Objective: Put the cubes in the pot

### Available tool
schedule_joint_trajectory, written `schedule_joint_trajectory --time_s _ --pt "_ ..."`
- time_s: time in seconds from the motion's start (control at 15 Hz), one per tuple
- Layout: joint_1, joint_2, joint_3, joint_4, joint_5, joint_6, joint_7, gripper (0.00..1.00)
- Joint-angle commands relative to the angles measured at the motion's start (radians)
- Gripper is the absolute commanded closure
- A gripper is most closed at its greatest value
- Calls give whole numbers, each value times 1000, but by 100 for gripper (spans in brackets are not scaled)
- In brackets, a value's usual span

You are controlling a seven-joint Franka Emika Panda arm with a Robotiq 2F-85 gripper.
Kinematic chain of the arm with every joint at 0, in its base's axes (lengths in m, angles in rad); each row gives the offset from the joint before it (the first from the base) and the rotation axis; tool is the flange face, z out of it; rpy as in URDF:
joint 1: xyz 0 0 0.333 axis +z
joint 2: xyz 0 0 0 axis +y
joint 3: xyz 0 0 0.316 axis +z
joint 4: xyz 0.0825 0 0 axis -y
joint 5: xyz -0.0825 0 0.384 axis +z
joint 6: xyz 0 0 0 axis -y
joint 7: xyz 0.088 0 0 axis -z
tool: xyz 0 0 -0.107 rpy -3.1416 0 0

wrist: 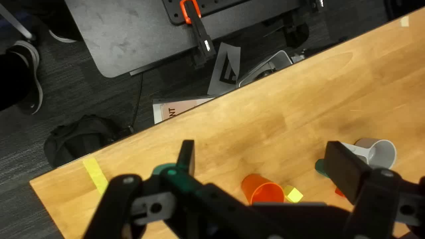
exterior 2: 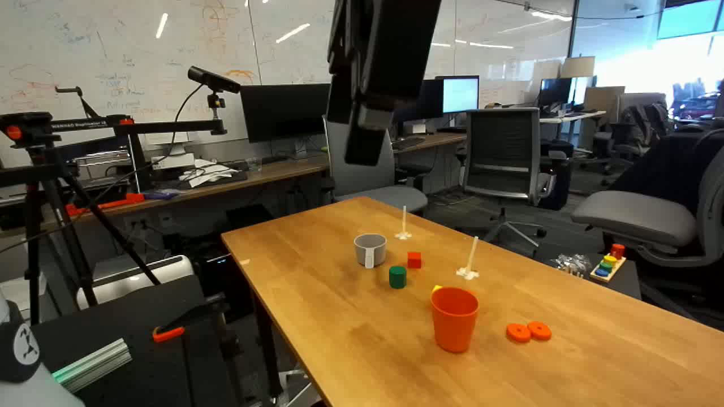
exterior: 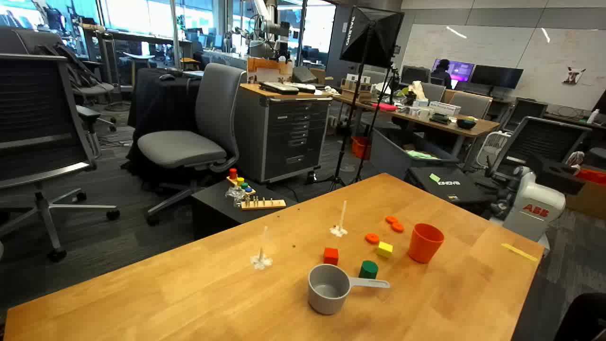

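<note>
The grey pot [exterior: 326, 303] stands upright on the wooden table, its bare inside showing and its handle pointing off to one side. Close by are a red cube [exterior: 331, 256] and a green rounded block [exterior: 368, 269]. A yellow cube [exterior: 384, 249] lies near the orange cup; in an exterior view that cup hides most of it. High over the table hangs my gripper [exterior 2: 356, 133]. In the wrist view the gripper [wrist: 261, 147] is open, its fingers wide apart with nothing held. There the right finger covers part of the green block [wrist: 320, 167], red cube [wrist: 339, 192] and pot [wrist: 383, 152].
An orange cup [exterior: 426, 244] stands beside the yellow cube. Orange discs [exterior: 372, 238] lie flat nearby. Two thin upright pegs, a nearer peg [exterior: 261, 246] and a farther peg [exterior: 343, 215], rise from white bases. Yellow tape [wrist: 95, 174] marks the table near a corner.
</note>
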Motion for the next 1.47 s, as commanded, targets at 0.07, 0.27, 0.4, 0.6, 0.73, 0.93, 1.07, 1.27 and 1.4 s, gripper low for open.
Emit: schedule_joint_trajectory --time_s 0.07,0.27,0.4,0.6,0.73,0.93,1.07,1.27,1.4 --pt "-27 4 24 6 10 -3 -10 0" --pt "-19 25 36 13 13 11 5 0" --pt "0 100 81 24 7 72 73 0" --pt "39 251 176 42 -3 202 188 0" --pt "67 358 234 70 -12 267 259 0" --pt "117 550 298 140 -28 361 362 0" --pt "144 653 312 196 -43 383 406 0" --pt "188 792 311 300 -62 390 449 0" --pt "205 865 311 366 -48 387 452 0"
